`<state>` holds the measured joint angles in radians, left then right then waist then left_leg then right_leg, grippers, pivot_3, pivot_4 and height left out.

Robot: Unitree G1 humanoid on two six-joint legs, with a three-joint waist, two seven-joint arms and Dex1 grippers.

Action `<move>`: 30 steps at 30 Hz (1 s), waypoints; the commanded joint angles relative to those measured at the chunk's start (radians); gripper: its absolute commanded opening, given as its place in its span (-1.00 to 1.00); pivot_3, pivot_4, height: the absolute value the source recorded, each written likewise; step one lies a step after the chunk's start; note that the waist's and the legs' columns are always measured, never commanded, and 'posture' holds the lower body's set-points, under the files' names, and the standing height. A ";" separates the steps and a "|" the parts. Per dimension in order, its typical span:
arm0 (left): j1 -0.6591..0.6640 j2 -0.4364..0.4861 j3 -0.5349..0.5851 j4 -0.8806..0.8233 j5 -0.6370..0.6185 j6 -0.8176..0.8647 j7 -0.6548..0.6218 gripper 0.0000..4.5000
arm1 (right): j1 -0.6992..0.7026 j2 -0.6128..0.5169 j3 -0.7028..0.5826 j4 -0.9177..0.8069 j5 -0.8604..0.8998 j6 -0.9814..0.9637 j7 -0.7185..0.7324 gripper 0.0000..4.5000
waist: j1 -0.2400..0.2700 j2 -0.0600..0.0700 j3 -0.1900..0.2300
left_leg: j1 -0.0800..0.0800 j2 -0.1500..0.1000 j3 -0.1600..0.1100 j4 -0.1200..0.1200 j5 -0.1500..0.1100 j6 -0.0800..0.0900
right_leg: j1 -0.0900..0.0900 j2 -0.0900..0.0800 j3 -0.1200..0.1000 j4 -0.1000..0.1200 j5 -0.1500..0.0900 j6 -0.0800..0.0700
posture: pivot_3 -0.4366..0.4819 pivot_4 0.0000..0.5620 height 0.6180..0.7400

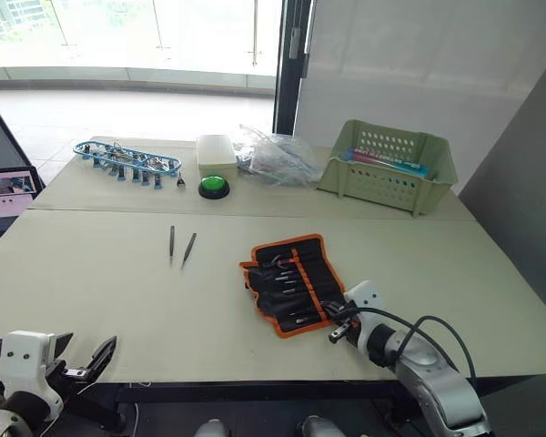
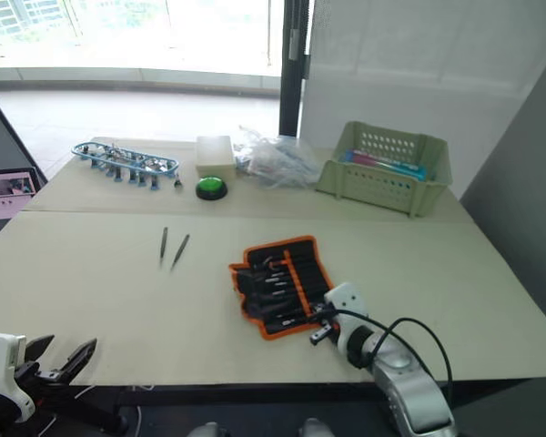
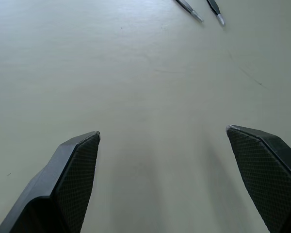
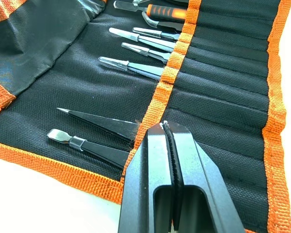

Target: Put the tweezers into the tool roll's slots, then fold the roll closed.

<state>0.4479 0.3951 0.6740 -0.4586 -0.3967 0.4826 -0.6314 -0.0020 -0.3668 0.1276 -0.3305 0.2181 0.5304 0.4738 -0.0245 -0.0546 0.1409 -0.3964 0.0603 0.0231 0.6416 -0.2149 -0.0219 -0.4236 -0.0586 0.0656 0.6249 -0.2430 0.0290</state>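
Head views: we see the tool roll (image 1: pixel 291 284) lying open on the near table, several tweezers already seated in its slots (image 4: pixel 223 73). Two loose tweezers (image 1: pixel 180 246) lie well apart from it, toward the left. The right gripper (image 1: pixel 338 330) sits at the roll's near right corner; the left gripper (image 1: pixel 84 357) hangs off the near table edge, spread and empty. At the far end stand a blue clip rack (image 1: pixel 126 159), a green button (image 1: pixel 214 188), a plastic bag (image 1: pixel 278 157) and a green basket (image 1: pixel 389 167).

Left wrist view: fingers (image 3: pixel 72 174) are wide apart over bare table, the two loose tweezers' tips near the far edge. Risk, in our judgement: thin flat metal on a smooth top may skid or pivot away under a closing pinch.

Right wrist view: the right fingers (image 4: pixel 150 184) are pressed together with nothing between them, their tips at the orange stripe (image 4: pixel 167 82) beside the seated tweezers. Risk: a nudge here could drag the fabric, shift the roll, or work seated tweezers out of their pockets; folding now would leave two outside.
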 commanded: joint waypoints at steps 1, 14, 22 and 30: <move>-0.044 0.037 -0.049 -0.017 0.019 -0.008 0.042 0.97 | 0.014 0.001 0.024 0.046 -0.009 0.024 0.004 -1.00 | -0.001 0.000 0.000 | 0.000 0.000 0.000 0.000 0.000 0.000 | 0.000 0.000 0.000 0.000 0.000 0.000 | -0.05 -0.47 0.96; -0.444 0.071 -0.331 0.290 0.200 -0.014 0.241 0.97 | 0.005 0.024 0.022 0.045 -0.016 0.026 -0.016 -1.00 | 0.000 -0.002 -0.001 | 0.000 0.000 0.004 0.000 0.001 0.001 | 0.002 0.005 0.000 0.004 0.001 -0.001 | -0.05 -0.47 0.96; -0.612 0.073 -0.420 0.467 0.253 -0.034 0.263 0.97 | 0.005 0.031 0.015 0.035 -0.014 0.029 -0.034 -1.00 | 0.007 -0.003 -0.003 | 0.000 0.001 0.005 0.000 0.002 0.003 | 0.002 0.005 0.000 0.004 0.002 -0.001 | -0.05 -0.47 0.96; -0.739 0.093 -0.432 0.646 0.272 -0.068 0.283 0.97 | 0.020 0.036 0.012 0.020 -0.013 0.028 -0.053 -1.00 | 0.010 -0.001 -0.004 | 0.001 0.000 0.005 0.000 0.002 0.003 | 0.002 0.005 0.000 0.005 0.003 -0.001 | -0.05 -0.47 0.96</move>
<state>-0.2807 0.4736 0.2444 0.1571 -0.1474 0.4182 -0.3702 -0.0113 -0.3294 0.1282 -0.3308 0.2150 0.5304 0.4264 -0.0146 -0.0555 0.1373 -0.3955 0.0607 0.0279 0.6415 -0.2132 -0.0191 -0.4217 -0.0532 0.0655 0.6299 -0.2403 0.0279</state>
